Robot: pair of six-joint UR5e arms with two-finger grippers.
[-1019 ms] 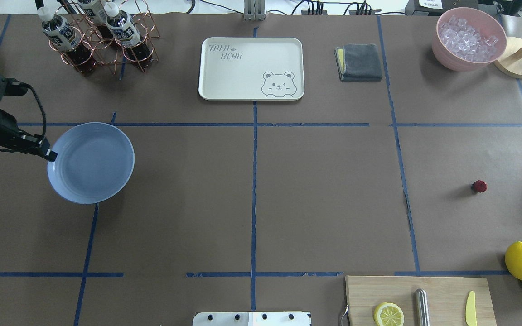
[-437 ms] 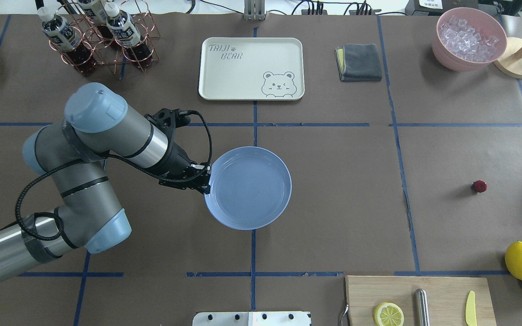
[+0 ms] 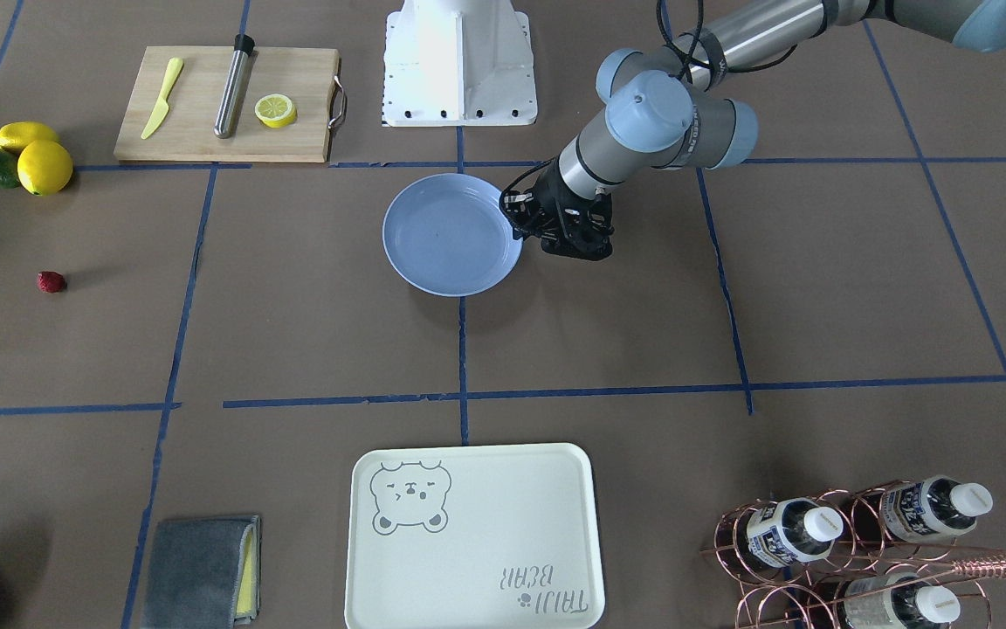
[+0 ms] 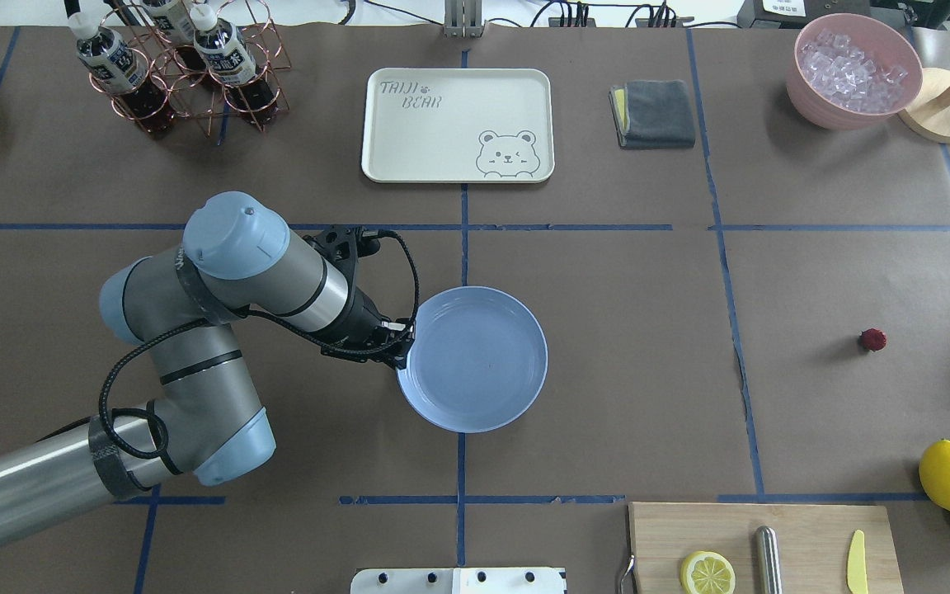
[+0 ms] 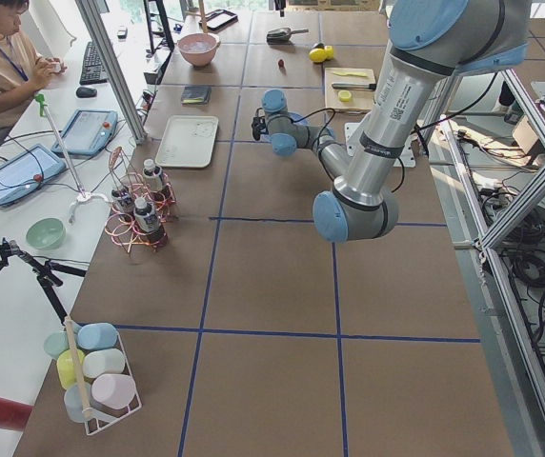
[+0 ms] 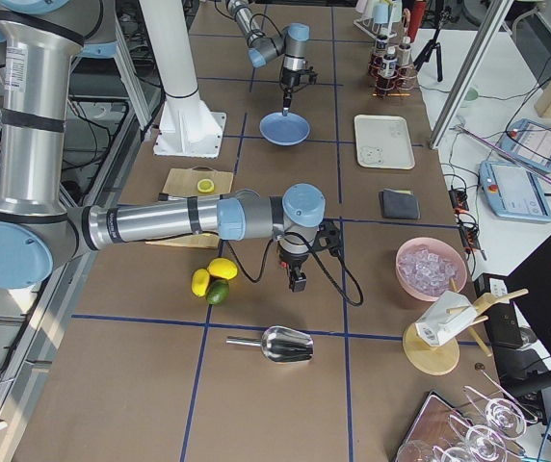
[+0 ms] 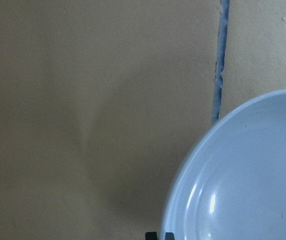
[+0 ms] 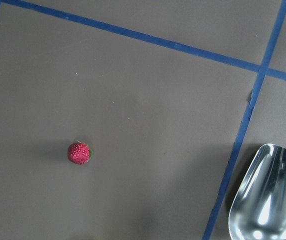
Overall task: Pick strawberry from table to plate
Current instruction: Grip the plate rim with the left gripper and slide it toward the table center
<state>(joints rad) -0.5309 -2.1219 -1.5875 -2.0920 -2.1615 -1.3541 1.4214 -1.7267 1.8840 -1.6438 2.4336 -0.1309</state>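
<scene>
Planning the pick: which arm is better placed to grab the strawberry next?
Right. The right tool hangs near the strawberry, which shows in its wrist view. The left tool holds the plate by its rim mid-table, far from the berry.

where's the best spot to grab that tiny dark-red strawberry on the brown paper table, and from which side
Grip the tiny dark-red strawberry across its rounded middle, coming straight down from above. It lies alone on the flat brown paper table with bare paper all round, so jaws can drop on either side; it likely sits too low for a sideways approach.
</scene>
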